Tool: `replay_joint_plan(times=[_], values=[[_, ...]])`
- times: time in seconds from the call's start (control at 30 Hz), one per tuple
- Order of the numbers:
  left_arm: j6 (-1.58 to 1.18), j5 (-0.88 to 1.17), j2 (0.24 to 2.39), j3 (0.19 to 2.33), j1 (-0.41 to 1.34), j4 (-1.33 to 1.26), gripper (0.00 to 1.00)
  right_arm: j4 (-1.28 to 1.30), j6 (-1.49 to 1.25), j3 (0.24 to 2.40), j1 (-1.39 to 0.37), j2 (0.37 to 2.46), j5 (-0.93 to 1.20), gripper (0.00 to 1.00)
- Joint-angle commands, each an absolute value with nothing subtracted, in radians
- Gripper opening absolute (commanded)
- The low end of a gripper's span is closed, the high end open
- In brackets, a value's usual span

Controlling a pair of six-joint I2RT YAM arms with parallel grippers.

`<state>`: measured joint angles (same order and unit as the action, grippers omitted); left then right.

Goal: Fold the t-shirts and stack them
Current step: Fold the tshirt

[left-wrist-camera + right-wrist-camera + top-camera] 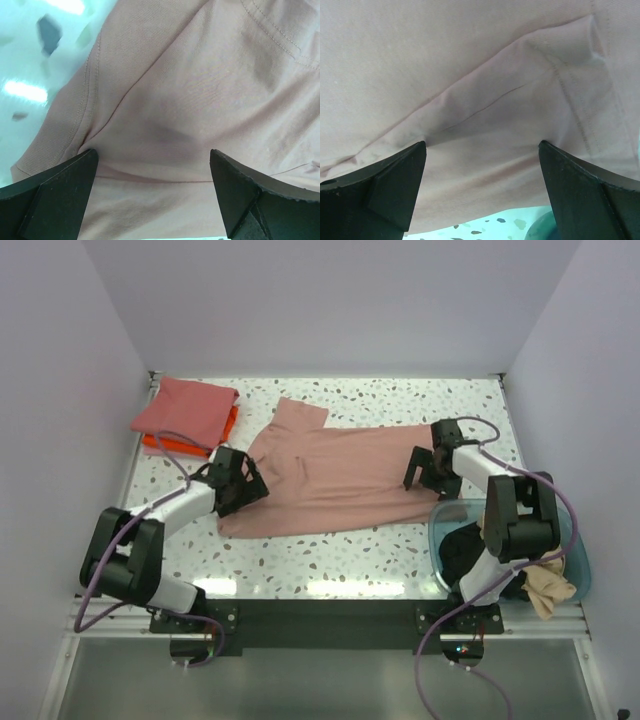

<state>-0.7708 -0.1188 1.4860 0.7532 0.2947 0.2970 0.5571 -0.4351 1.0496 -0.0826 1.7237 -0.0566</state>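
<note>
On the speckled table [330, 570], the dusty pink t-shirt [340, 480] lay spread mid-surface, the left gripper [243, 483] and right gripper [425, 468] both gaping over its opposite ends. If either pinched only one layer, the fold would probably skew.

pink tee [340, 480] — spread, centre | coral tee [185, 408] folded on orange tee [158, 446], far-left | black tee [462, 545], tan tee [550, 590] — near-right
</note>
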Motion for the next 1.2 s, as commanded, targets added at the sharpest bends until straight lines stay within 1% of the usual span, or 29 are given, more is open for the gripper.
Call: replay_joint_plan(times=[0.0, 0.13, 0.23, 0.3, 0.4, 0.43, 0.47, 0.5, 0.53, 0.57, 0.6, 0.63, 0.7, 0.73, 0.77, 0.83, 0.93, 1.07, 1.17], values=[[-0.86, -0.179, 1.434, 0.646, 0.285, 0.514, 1.0, 0.594, -0.405, 1.006, -0.075, 1.672, -0.029, 0.99], [-0.874, -0.209, 1.333, 0.637, 0.285, 0.589, 1.0, 0.606, -0.379, 1.073, -0.074, 1.628, -0.002, 0.99], [-0.832, -0.228, 1.316, 0.73, 0.285, 0.594, 1.0, 0.63, -0.37, 1.168, -0.075, 1.611, -0.002, 0.99], [-0.784, -0.248, 1.339, 0.871, 0.285, 0.601, 1.0, 0.634, -0.365, 1.225, -0.075, 1.617, 0.023, 0.99], [-0.709, -0.252, 1.429, 1.092, 0.287, 0.591, 1.0, 0.64, -0.365, 1.347, -0.069, 1.663, 0.017, 0.99], [-0.692, -0.252, 1.487, 1.144, 0.287, 0.581, 1.0, 0.643, -0.365, 1.409, -0.068, 1.683, 0.011, 0.99], [-0.672, -0.256, 1.523, 1.251, 0.287, 0.572, 1.0, 0.649, -0.365, 1.439, -0.064, 1.704, 0.005, 0.99], [-0.643, -0.258, 1.56, 1.302, 0.287, 0.565, 1.0, 0.653, -0.361, 1.469, -0.063, 1.75, 0.002, 0.99], [-0.626, -0.256, 1.644, 1.352, 0.287, 0.554, 1.0, 0.66, -0.359, 1.529, -0.061, 1.772, -0.017, 0.99], [-0.609, -0.253, 1.693, 1.462, 0.287, 0.551, 1.0, 0.669, -0.357, 1.554, -0.063, 1.791, -0.023, 0.99], [-0.58, -0.246, 1.745, 1.526, 0.287, 0.56, 1.0, 0.673, -0.348, 1.581, -0.063, 1.813, -0.025, 0.99], [-0.571, -0.253, 1.857, 1.665, 0.287, 0.575, 1.0, 0.679, -0.345, 1.626, -0.063, 1.844, -0.028, 0.99], [-0.539, -0.268, 1.98, 1.817, 0.287, 0.647, 1.0, 0.672, -0.338, 1.658, -0.063, 1.871, -0.04, 0.99], [-0.529, -0.284, 2.099, 1.892, 0.287, 0.67, 1.0, 0.673, -0.331, 1.693, -0.063, 1.897, -0.049, 0.99], [-0.526, -0.316, 2.156, 2.052, 0.285, 0.737, 1.0, 0.683, -0.327, 1.71, -0.063, 1.911, -0.06, 0.98], [-0.502, -0.34, 2.308, 2.255, 0.285, 0.776, 1.0, 0.686, -0.316, 1.748, -0.064, 1.946, -0.069, 0.99], [-0.479, -0.394, 2.4, 2.318, 0.278, 0.736, 1.0, 0.677, -0.305, 1.79, -0.063, 1.98, -0.084, 0.99], [-0.486, -0.411, 2.434, 2.266, 0.268, 0.637, 1.0, 0.675, -0.276, 1.893, -0.06, 2.087, -0.1, 0.99], [-0.479, -0.435, 2.493, 2.281, 0.268, 0.632, 1.0, 0.716, -0.259, 1.996, -0.055, 2.147, -0.129, 0.99]])
